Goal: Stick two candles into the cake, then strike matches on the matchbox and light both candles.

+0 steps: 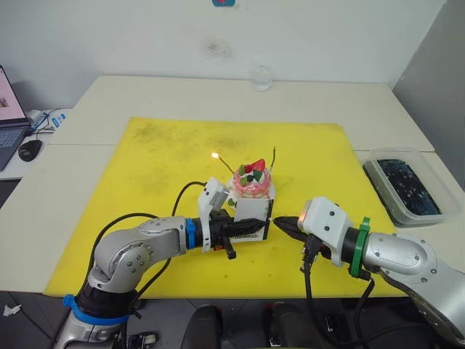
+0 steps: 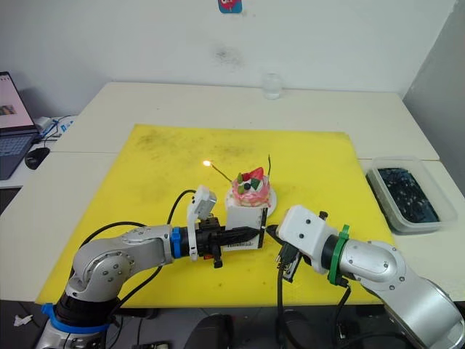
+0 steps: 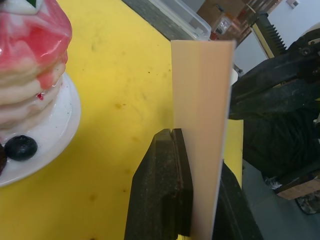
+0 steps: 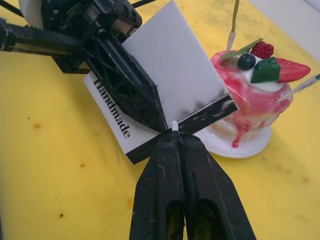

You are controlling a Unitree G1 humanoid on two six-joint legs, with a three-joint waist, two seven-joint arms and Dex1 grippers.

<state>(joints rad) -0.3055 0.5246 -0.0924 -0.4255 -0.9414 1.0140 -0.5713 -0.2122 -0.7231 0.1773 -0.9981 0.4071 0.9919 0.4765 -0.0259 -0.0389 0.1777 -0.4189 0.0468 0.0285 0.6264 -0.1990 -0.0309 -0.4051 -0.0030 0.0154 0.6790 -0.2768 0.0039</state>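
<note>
The right gripper (image 4: 175,136) sits nearest, low over the yellow mat (image 1: 145,218), its fingers (image 4: 192,165) pressed together on a match (image 4: 174,125) whose pale tip pokes out just beyond them. That tip touches the black strip along the edge of the matchbox (image 4: 170,80). The left gripper (image 1: 243,227) reaches in from the opposite side, its fingers (image 3: 160,185) clamped on the matchbox and holding it upright on edge, off the mat, with the "Handmade" print facing the right gripper. The 2 grippers meet at the box, almost tip to tip.

Just behind the matchbox stands the cake (image 1: 252,182) on its white plate (image 4: 240,147), near the middle of the mat. 2 candles rise from it at a slant: the left candle (image 1: 225,163) carries a small flame at its tip, and the right candle (image 1: 273,155) is dark and unlit.

Off the mat to the right, a clear tub (image 1: 404,185) with dark contents rests on the bench (image 1: 327,98). At the far edge of the bench stands a glass (image 1: 261,77). A laptop (image 1: 9,116) and mouse (image 1: 30,150) lie far left.
</note>
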